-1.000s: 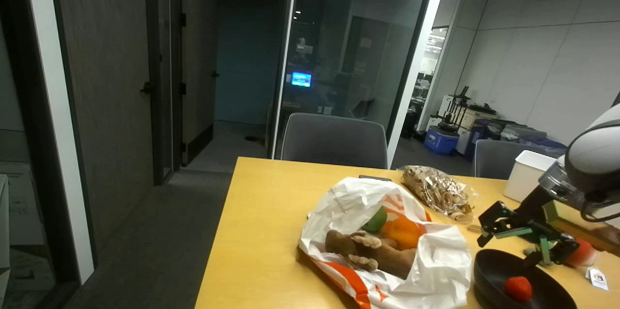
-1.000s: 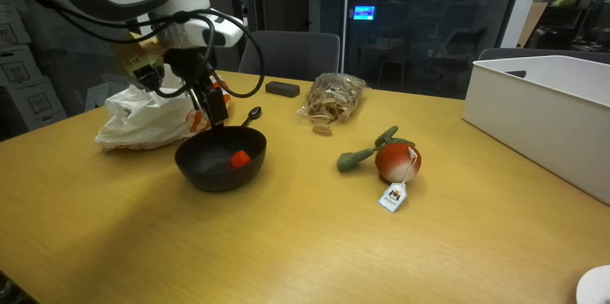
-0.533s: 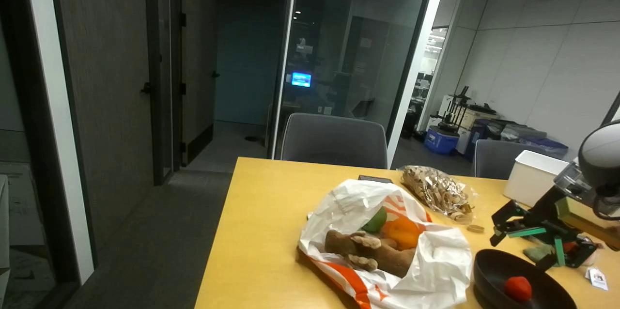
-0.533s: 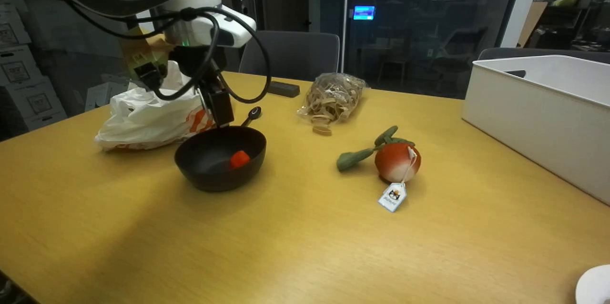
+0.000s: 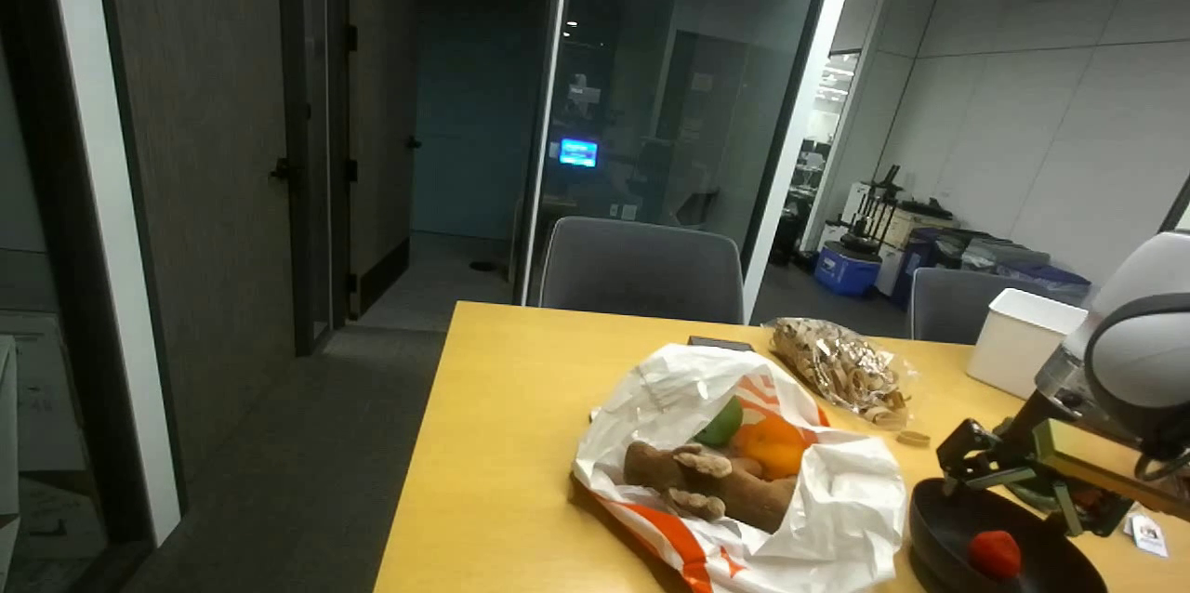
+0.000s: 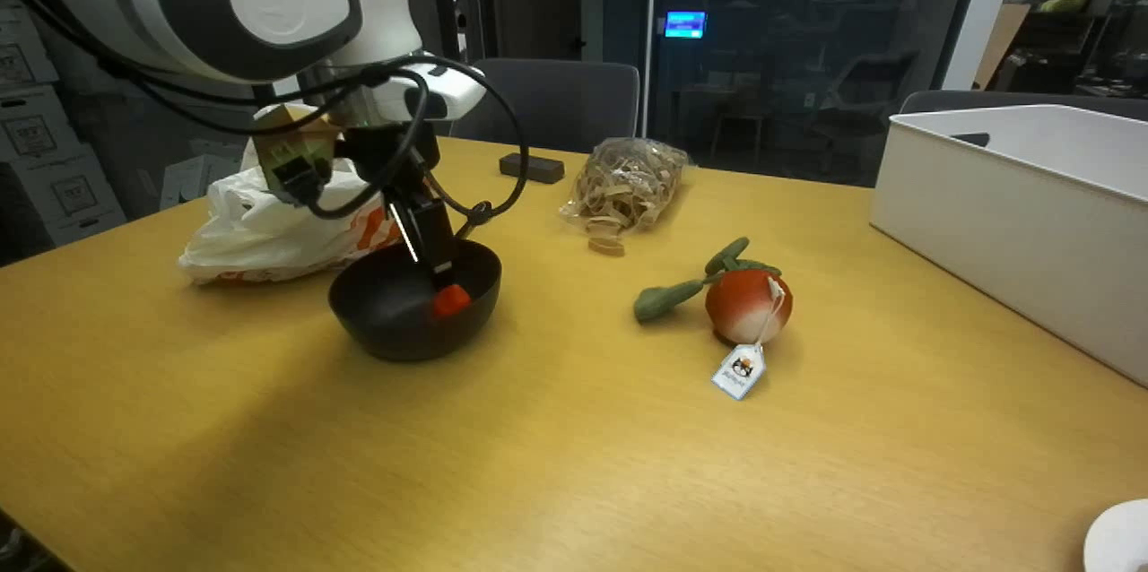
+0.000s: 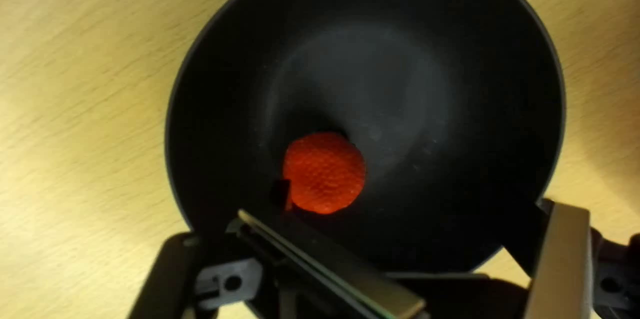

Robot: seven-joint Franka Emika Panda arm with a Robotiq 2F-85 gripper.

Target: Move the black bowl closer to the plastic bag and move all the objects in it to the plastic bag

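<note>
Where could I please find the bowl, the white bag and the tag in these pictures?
Bowl [image 7: 382,91], in the wrist view: on the bare inside bottom.
White bag [image 5: 846,509], in an exterior view: on the flap beside the bowl.
Tag [image 6: 740,371], in an exterior view: on its printed face.

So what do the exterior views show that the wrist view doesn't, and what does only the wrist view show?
Only the exterior views, both of them: the white bag, clear bag, white box and chairs.
Only the wrist view: the dimpled surface of the red thing, and a nearly straight-down look into the bowl.
All share: the bowl, red thing, claw and table.
</note>
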